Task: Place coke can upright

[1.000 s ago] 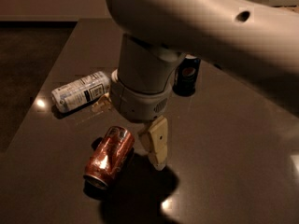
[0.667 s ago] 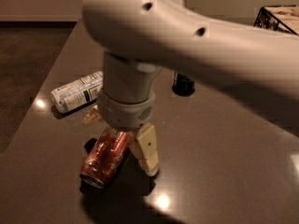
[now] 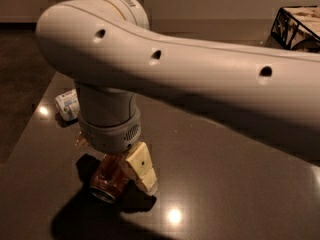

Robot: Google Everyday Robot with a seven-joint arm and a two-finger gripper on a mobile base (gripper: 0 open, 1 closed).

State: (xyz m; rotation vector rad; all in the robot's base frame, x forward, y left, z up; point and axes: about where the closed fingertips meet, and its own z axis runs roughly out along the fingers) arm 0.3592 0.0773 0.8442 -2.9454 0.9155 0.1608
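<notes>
Directly beneath the gripper (image 3: 121, 175), the coke can (image 3: 105, 180) lies sideways, long axis toward the camera; it is not grasped.

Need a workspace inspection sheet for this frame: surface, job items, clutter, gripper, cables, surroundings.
Surface: dark glossy table, light glints on it.
Job's things: coke can lying on its side near the front left, not upright.
Clutter: pale container at the left, partly hidden behind the arm.
Grippers: gripper low at the coke can, right against it.
Cables: nothing seen.
Surroundings: dark wire-frame object at top right; dark floor to the left.
</notes>
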